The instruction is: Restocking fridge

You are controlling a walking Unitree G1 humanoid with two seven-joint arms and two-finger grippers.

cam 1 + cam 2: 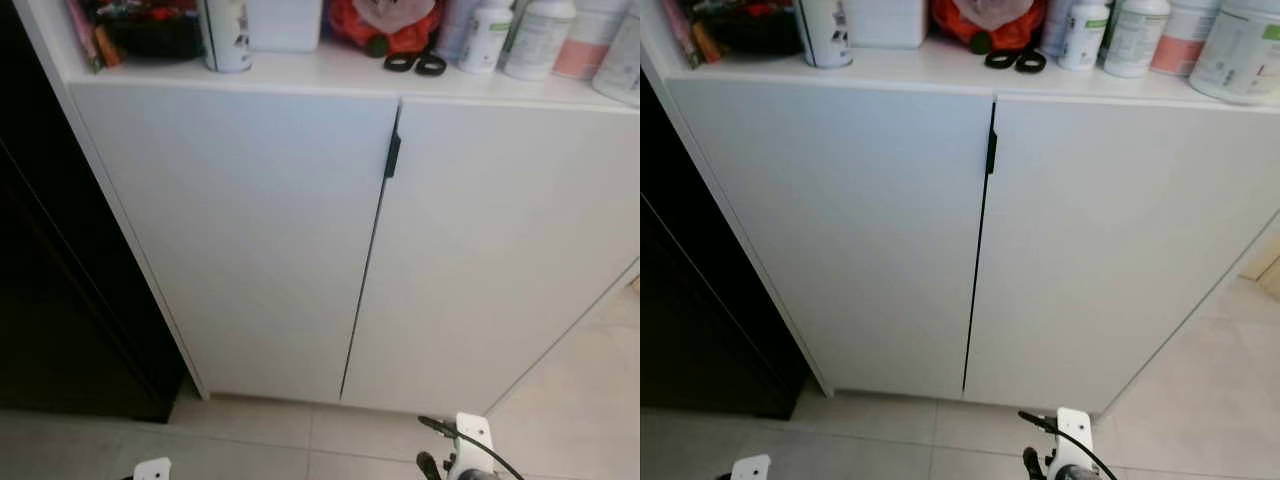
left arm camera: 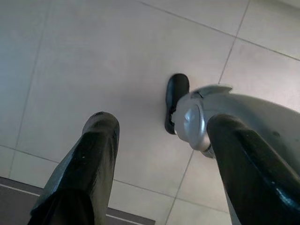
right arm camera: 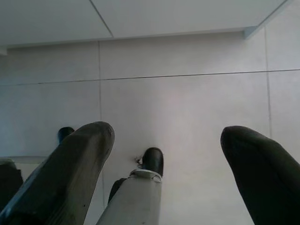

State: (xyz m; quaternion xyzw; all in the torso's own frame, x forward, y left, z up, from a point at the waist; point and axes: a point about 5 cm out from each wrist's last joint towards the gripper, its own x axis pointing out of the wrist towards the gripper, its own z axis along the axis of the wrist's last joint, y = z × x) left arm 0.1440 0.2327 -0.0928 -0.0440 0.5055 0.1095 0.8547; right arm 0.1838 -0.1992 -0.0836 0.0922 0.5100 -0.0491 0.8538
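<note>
1. a white two-door cabinet (image 1: 250,230) is faced from above; its doors are closed, parted by a thin dark seam, with a small black handle (image 1: 392,155) set at the top of that seam.
2. a pale tiled floor (image 1: 560,400) is seen below the cabinet, and a dark surface (image 1: 50,300) stands against the cabinet's left side; whether this is the fridge cannot be told.
3. the cabinet top (image 1: 330,68) is crowded: white bottles (image 1: 1130,35) at the right, a red-orange bundle (image 1: 990,20) near the middle, a white box (image 1: 285,25), a cylindrical can (image 1: 225,35) and dark clutter at the left.
4. black scissors (image 1: 415,62) are laid on the top just before the red-orange bundle.
5. the left gripper (image 2: 159,154) is hung low over the floor tiles, its two black fingers spread wide with nothing between them; a silver leg and black foot (image 2: 176,101) are seen beyond.
6. the right gripper (image 3: 187,164) is likewise pointed at the floor, fingers held well apart and empty, with a black foot (image 3: 152,161) below.
</note>
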